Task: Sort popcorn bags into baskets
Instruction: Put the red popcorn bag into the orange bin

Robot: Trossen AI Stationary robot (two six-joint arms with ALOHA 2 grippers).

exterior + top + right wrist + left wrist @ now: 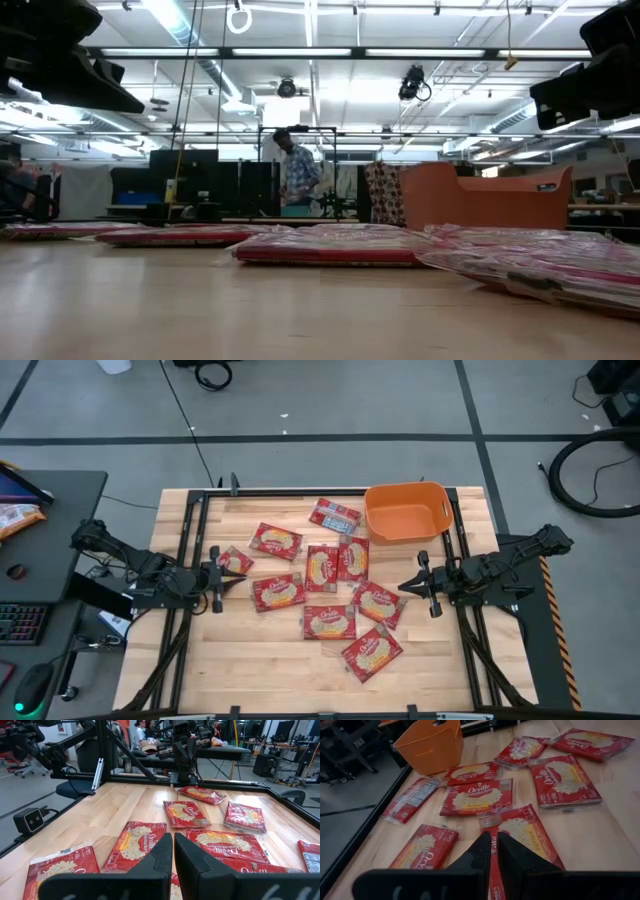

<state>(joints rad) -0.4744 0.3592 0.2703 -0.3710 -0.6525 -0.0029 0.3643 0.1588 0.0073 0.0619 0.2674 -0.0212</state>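
Lying on the table (250,660), 9 popcorn bags (277,592) beside 1 orange basket (441,510); left pincer (216,582) and right pincer (418,586) both closed, empty.

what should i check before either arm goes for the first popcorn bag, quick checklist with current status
1. Basket empty and reachable: ok. The orange basket stands at the table's far right corner with nothing in it.
2. Bags on the table: ok. About ten popcorn bags lie mid-table, none in the basket.
3. Bags lying apart: not ok. Several overlap in the centre, so a clean single pick is doubtful.
4. Left gripper free: ok. Shut, holding nothing, at the left edge of the table.
5. Right gripper free: ok. Shut, holding nothing, at the right edge; both must open first.
6. People clear: ok. A person stands far behind the table.
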